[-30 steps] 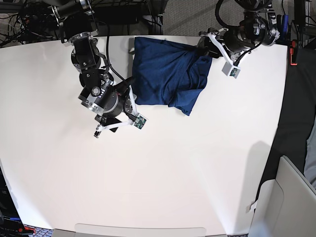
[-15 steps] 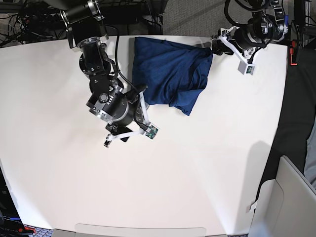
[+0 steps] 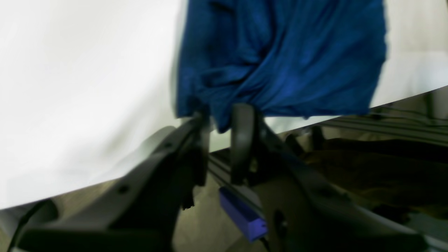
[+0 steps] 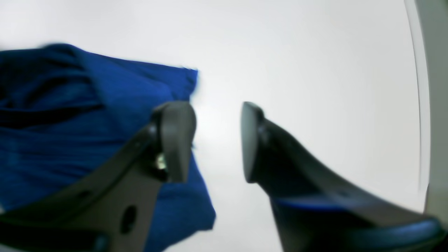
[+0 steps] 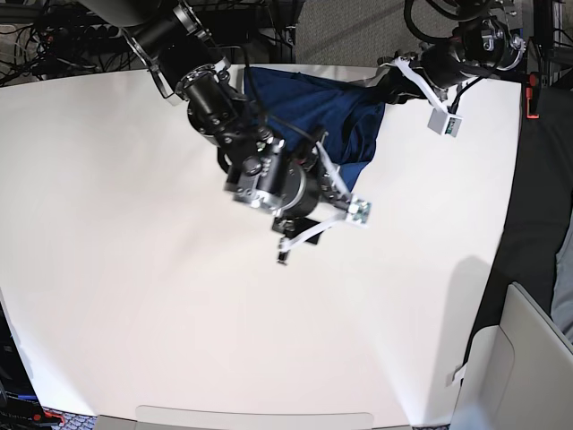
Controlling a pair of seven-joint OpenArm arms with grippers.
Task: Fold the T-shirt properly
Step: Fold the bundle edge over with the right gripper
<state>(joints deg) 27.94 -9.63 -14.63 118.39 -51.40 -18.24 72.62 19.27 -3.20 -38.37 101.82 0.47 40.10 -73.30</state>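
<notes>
The navy-blue T-shirt lies bunched at the far middle of the white table. My left gripper is at its far right corner. In the left wrist view the left gripper is shut on a pulled-out tip of the T-shirt, with creases running toward the fingers. My right gripper hangs well above the table by the shirt's near edge, its arm covering part of the cloth. In the right wrist view the right gripper stands open, one of the fingers over the T-shirt and bare table in the gap.
Cables and dark gear crowd the space behind the table's far edge. A grey bin stands off the near right corner. Below the table edge by the left gripper sits a small blue block.
My right arm has swung toward the middle of the table and now reaches over the shirt's near part, jaws somewhat narrower. The left gripper has closed on the shirt's far right corner.
</notes>
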